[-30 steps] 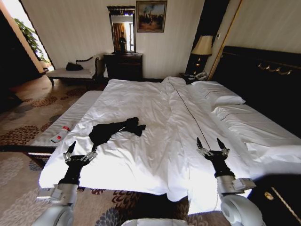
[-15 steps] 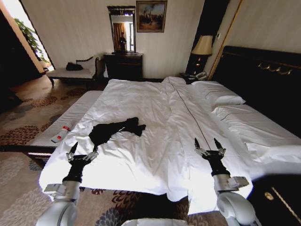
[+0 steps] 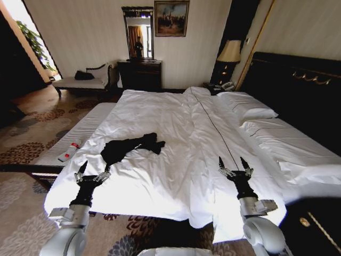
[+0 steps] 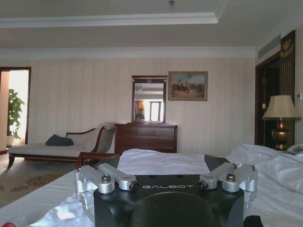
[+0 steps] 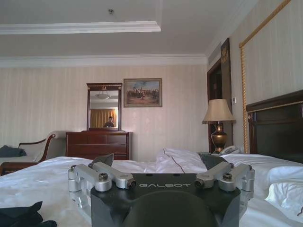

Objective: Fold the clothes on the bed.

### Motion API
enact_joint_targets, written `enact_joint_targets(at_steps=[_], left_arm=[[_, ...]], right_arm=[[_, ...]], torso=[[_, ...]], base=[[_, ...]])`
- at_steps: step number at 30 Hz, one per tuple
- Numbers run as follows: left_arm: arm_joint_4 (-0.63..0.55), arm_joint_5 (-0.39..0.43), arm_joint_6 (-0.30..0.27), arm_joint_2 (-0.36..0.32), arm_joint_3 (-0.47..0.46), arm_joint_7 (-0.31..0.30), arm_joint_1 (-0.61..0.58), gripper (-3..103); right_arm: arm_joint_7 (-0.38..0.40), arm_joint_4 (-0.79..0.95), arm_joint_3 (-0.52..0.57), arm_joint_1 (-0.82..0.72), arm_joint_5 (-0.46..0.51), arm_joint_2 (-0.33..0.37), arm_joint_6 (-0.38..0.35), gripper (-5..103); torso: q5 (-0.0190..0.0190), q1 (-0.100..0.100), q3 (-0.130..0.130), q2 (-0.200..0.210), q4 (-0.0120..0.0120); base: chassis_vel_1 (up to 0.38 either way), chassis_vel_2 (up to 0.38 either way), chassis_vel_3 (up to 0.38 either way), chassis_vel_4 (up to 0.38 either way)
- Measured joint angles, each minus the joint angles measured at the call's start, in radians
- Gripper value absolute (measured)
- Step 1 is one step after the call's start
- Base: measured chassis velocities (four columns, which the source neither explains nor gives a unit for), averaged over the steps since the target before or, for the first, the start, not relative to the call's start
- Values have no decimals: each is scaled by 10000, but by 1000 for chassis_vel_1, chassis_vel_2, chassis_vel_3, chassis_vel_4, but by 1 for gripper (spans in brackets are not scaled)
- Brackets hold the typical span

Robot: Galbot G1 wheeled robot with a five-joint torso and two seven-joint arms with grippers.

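Centrally in the head view, the bed (image 3: pixel 176 128) was shown spread with white covers, and the clothes (image 3: pixel 130 146), a crumpled black garment, were seen left of centre on it. The left gripper (image 3: pixel 91 169) was raised at lower left, just below the garment and apart from it, with fingers spread and nothing held. The right gripper (image 3: pixel 232 163) was raised at lower right over bare covers, likewise spread and empty.

Next, in the left wrist view, the left gripper (image 4: pixel 165 163) was seen at the bottom edge, parted over the bed (image 4: pixel 161 163).

Lastly, in the right wrist view, the right gripper (image 5: pixel 161 163) was seen parted at the bottom, and the clothes (image 5: pixel 23 215) were visible at lower left on the bed (image 5: pixel 42 177).
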State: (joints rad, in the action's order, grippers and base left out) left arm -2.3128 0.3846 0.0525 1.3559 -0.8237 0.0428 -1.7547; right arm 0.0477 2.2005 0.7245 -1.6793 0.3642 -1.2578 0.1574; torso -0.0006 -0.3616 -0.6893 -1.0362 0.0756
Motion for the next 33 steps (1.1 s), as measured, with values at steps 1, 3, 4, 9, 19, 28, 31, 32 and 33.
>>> enact_joint_targets(at_steps=[1,3,4,9,19,28,31,32,33], left_arm=[[-9,10,-2,-6,-6,-1,-12,100],[-16,16,-2,-9,-11,-1,-21,100],[-25,20,-4,-12,-14,-1,-28,100],[-30,58,-9,-44,-62,-5,-27,100],[-39,108,-18,-81,-107,-8,-30,100],[-50,105,-23,-61,-118,-8,-27,100],[-48,94,-22,-33,-105,-9,-24,100],[-42,68,-23,-5,-82,-9,-24,100],[-37,50,-23,12,-70,-8,-24,100]], right_arm=[[0,4,0,-4,0,-5,4,100],[0,7,0,-7,-1,-9,9,100],[0,8,0,-14,-7,-16,15,100],[0,19,-3,-45,-38,-47,24,100],[0,12,-1,-34,-57,-83,41,100],[1,-50,-6,1,-55,-122,117,100],[5,-50,-3,1,-45,-115,126,100],[9,-54,0,1,-38,-109,148,100],[11,-61,1,-2,-34,-107,159,100]], torso=[[0,0,0,0,0],[-1,0,0,0,-1],[0,0,0,0,-1],[0,0,0,0,-1],[0,0,-1,0,-1],[-1,1,0,0,-1],[0,2,0,0,-1],[0,2,0,-1,0],[1,1,0,0,-1]], base=[[0,0,0,0],[0,0,0,0],[0,0,0,0],[0,0,0,0],[5,5,-4,-5],[56,67,-58,-57],[46,95,-39,-118],[51,142,-61,-131],[51,142,-31,-180]])
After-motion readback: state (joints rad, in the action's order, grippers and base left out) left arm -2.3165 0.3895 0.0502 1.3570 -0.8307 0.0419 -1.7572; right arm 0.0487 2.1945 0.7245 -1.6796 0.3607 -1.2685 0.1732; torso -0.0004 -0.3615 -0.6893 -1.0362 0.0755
